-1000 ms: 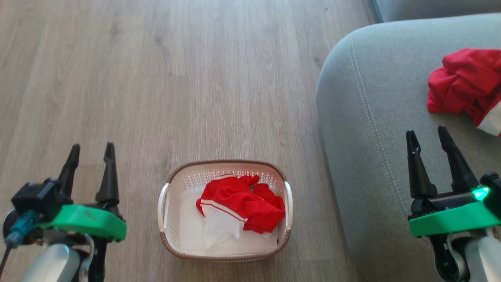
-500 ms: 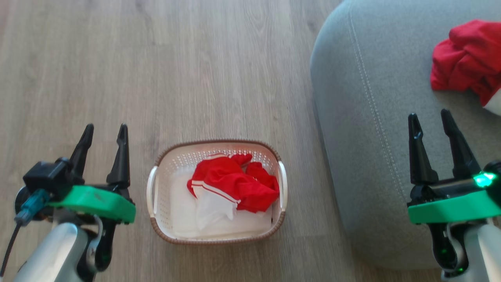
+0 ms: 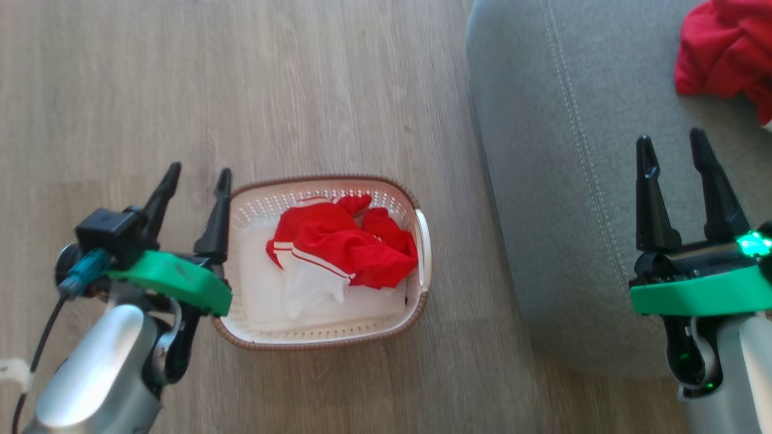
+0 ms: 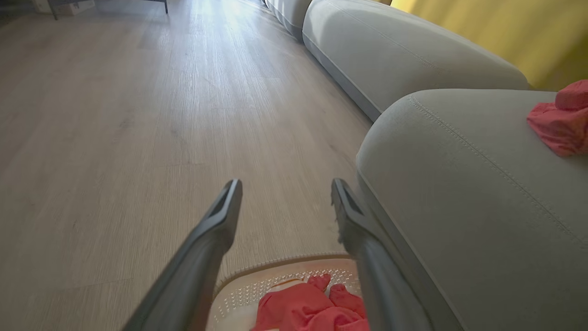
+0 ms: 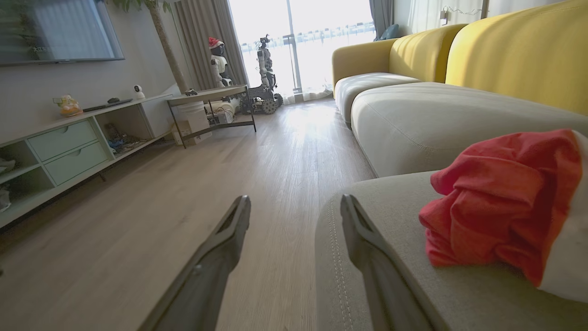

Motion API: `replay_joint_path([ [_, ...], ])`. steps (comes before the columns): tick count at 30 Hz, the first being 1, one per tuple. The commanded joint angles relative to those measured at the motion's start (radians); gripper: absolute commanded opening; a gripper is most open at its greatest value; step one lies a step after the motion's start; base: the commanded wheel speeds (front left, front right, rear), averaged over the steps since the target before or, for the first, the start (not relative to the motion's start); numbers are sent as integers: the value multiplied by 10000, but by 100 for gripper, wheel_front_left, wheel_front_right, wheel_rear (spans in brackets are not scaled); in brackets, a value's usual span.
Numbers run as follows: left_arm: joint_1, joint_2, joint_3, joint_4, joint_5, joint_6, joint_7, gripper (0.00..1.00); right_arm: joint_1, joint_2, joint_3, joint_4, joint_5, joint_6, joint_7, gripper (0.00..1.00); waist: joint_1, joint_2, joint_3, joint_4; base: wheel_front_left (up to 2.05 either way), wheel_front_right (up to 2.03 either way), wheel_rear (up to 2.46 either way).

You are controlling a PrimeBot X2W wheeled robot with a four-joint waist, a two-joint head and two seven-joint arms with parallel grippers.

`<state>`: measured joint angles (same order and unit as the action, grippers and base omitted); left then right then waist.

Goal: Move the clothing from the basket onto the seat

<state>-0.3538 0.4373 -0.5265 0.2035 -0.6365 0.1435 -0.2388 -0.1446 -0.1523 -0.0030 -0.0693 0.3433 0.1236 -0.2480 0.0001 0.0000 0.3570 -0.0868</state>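
The cream basket (image 3: 416, 241) with a brown rim stands on the wooden floor and holds red and white clothing (image 3: 338, 244). My left gripper (image 3: 199, 175) is open just left of the basket's far left corner, its inner finger over the rim. In the left wrist view the basket (image 4: 275, 282) and its clothing (image 4: 312, 310) lie below the open left gripper (image 4: 285, 188). The grey seat (image 3: 555, 181) lies to the right, with another red garment (image 3: 724, 54) on it. My right gripper (image 3: 672, 141) hangs open over the seat, empty. The right wrist view shows that garment (image 5: 500, 207) right of the right gripper (image 5: 294, 202).
Bare wooden floor (image 3: 211, 90) spreads left of and beyond the basket. More sofa cushions (image 5: 413, 110) with yellow backs continue behind the seat. A low TV cabinet (image 5: 69, 147), a side table (image 5: 211, 105) and other robots (image 5: 264, 73) by the window stand far across the room.
The head view has tilted and shifted, so basket and seat sit higher in the picture. My left gripper has come closer to the basket's left rim. Both grippers stay open.
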Motion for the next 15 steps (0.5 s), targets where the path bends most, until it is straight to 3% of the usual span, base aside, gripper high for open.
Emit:
replay_joint_path([
  [1, -500, 188, 262, -33, 151, -123, -23, 100, -234, 60, 140, -392, -64, 71, -99, 100, -1, 0, 288, -132, 0, 0, 0],
  [15, -1845, -620, -725, 2804, 252, -1568, 62, 100, -658, 136, 87, -627, -219, 71, -132, 100, -1, 0, 1374, -359, 0, 0, 0],
])
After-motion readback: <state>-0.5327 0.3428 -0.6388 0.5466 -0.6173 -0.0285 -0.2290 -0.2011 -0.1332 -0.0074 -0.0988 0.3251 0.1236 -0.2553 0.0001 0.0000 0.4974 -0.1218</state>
